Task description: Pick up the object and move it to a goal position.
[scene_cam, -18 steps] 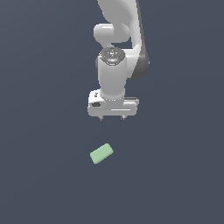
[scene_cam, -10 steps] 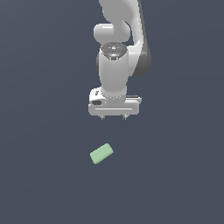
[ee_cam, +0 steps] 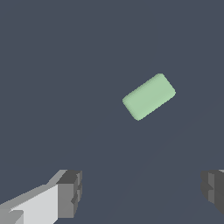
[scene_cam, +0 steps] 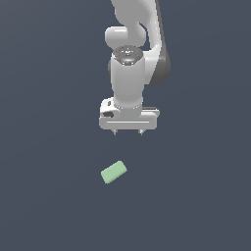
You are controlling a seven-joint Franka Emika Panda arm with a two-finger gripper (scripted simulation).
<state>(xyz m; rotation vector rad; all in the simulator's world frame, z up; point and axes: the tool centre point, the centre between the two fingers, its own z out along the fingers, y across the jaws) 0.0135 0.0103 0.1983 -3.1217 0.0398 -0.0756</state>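
The object, a small pale mint-green rectangular block, lies flat and slanted on the dark grey floor. It also shows in the wrist view. My white gripper hangs above the floor, pointing down, with the block nearer the camera and slightly toward the exterior view's left of it. The gripper is open and empty. In the wrist view its two dark fingertips stand wide apart, and the block lies beyond them, not between them.
A plain dark grey floor lies all around. The white arm rises above the gripper.
The gripper has shifted slightly toward the exterior view's right and a little higher. The block has not moved.
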